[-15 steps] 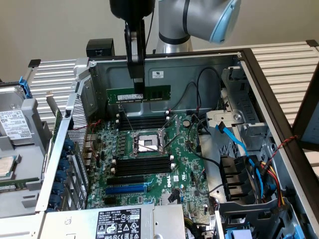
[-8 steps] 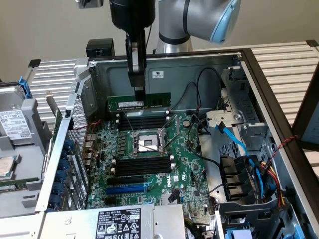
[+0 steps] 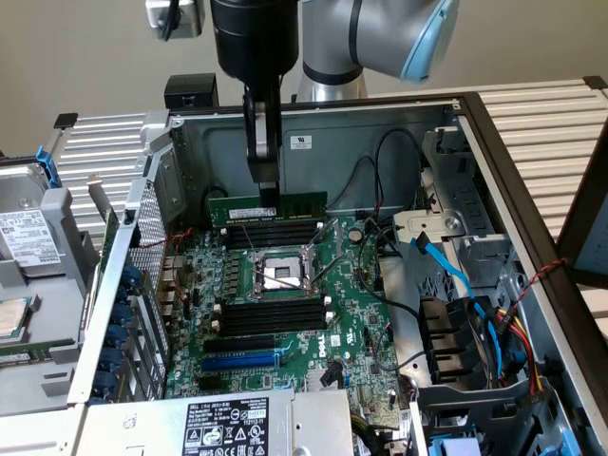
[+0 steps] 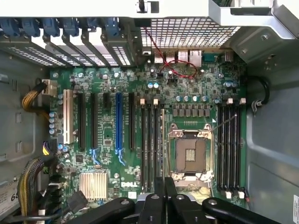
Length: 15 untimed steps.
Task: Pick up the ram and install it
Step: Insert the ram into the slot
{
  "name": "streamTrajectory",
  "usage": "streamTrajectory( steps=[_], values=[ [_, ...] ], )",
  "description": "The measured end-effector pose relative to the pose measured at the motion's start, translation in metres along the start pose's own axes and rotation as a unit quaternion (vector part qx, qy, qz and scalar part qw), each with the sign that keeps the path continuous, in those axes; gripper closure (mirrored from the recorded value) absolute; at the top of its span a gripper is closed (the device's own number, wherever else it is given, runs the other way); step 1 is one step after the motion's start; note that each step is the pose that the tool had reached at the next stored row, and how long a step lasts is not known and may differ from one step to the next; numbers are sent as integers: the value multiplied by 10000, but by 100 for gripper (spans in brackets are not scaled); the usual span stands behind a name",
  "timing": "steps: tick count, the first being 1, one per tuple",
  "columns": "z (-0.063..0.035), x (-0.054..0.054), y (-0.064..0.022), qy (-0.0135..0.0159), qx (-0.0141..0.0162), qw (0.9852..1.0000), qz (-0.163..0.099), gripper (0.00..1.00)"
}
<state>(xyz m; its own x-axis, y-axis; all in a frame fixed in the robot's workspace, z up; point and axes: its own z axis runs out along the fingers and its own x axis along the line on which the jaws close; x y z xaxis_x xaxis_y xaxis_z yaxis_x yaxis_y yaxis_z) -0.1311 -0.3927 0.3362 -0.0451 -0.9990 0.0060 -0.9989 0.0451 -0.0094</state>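
The ram (image 3: pixel 294 206), a long green stick, hangs level above the motherboard (image 3: pixel 351 323), just over the far bank of black slots (image 3: pixel 271 231) as seen in the exterior view. My gripper (image 3: pixel 269 195) comes straight down from above and is shut on the stick's upper edge near its middle. In the wrist view my gripper (image 4: pixel 164 189) has its dark fingers close together, in line with the black slots (image 4: pixel 152 144) beside the CPU socket (image 4: pixel 190 154). A second bank of black slots (image 4: pixel 230 147) lies on the socket's other side.
The open computer case (image 3: pixel 313 128) walls in the board. A CPU socket (image 3: pixel 282 275) sits between the slot banks, with a blue slot (image 3: pixel 242 361) nearer the camera. Blue and black cables (image 3: pixel 445 258) and a drive cage (image 3: pixel 465 204) crowd the exterior view's right.
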Motion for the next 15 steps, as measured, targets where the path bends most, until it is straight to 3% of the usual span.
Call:
streamTrajectory(
  steps=[15],
  values=[
    [273,59,80,1,-1,9999,112,88]
  ],
)
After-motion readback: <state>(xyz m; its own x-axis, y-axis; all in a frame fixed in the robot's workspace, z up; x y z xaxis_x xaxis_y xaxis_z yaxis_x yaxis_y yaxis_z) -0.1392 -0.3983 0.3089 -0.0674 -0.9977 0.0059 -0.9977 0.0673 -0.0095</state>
